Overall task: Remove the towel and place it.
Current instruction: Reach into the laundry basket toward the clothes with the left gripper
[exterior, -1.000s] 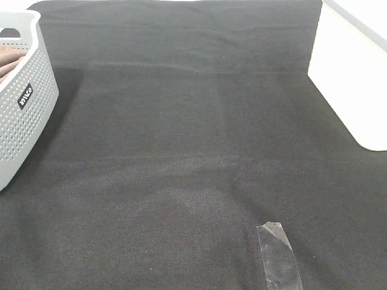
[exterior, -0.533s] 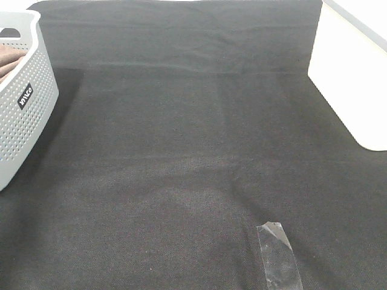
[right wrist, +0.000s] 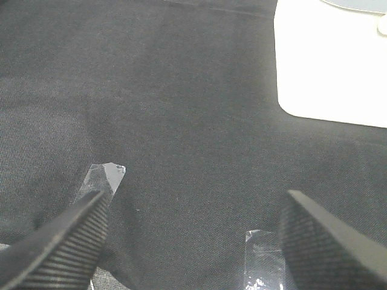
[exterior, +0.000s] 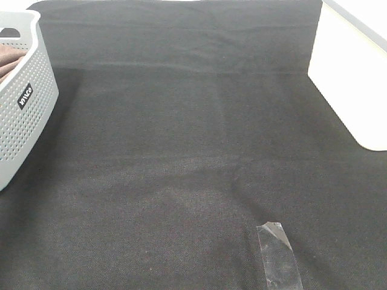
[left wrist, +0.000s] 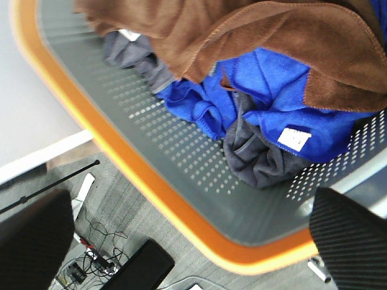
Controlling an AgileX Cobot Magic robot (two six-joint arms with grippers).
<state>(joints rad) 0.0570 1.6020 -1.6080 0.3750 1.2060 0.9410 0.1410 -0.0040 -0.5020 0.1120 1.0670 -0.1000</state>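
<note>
The brown towel [left wrist: 242, 30] lies crumpled on top of a blue cloth [left wrist: 272, 103] and a grey cloth [left wrist: 260, 160] inside the perforated basket [left wrist: 163, 151]. In the high view only a brown corner of the towel [exterior: 9, 60] shows over the basket's rim [exterior: 27, 90] at the far left. My left gripper [left wrist: 187, 205] hangs open above the basket's edge, a short way from the towel, with nothing between its fingers [left wrist: 33, 241]. My right gripper [right wrist: 196, 196] is open and empty over the black table cloth [right wrist: 181, 90]. Neither gripper shows in the high view.
The black cloth [exterior: 193, 139] covers the table. A strip of clear tape [exterior: 278, 257] is stuck to it near the front, and the right wrist view shows two tape strips [right wrist: 106, 178]. A white surface [exterior: 357, 78] borders the cloth on the right. Floor and cables [left wrist: 97, 254] lie beyond the basket.
</note>
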